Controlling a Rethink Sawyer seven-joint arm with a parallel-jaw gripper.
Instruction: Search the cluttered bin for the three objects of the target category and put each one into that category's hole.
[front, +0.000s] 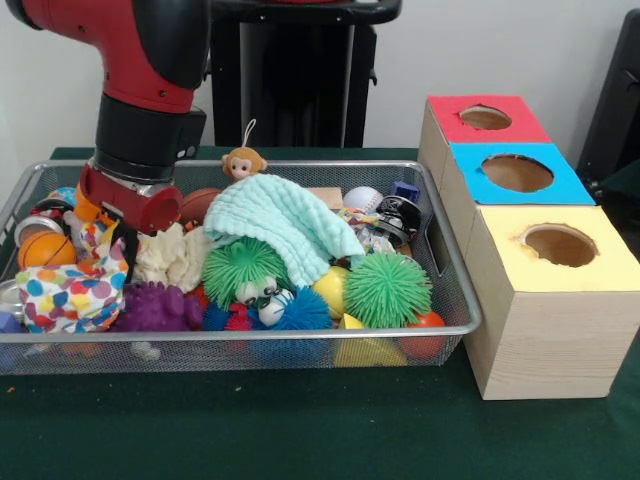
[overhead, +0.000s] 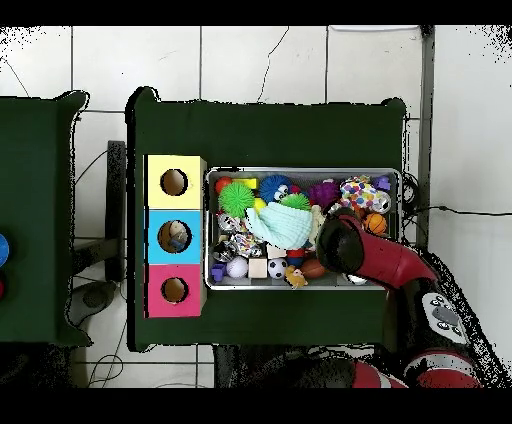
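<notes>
A wire bin heaped with toys sits on the desk beside three holed boxes, the claw buried at its far end, grip unreadable, so it risks snagging the polka-dot cloth.

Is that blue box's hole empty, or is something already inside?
Not empty: the overhead view shows something lying inside the blue box's hole. What it is, cannot tell.

green table, tiled floor, cables
</notes>
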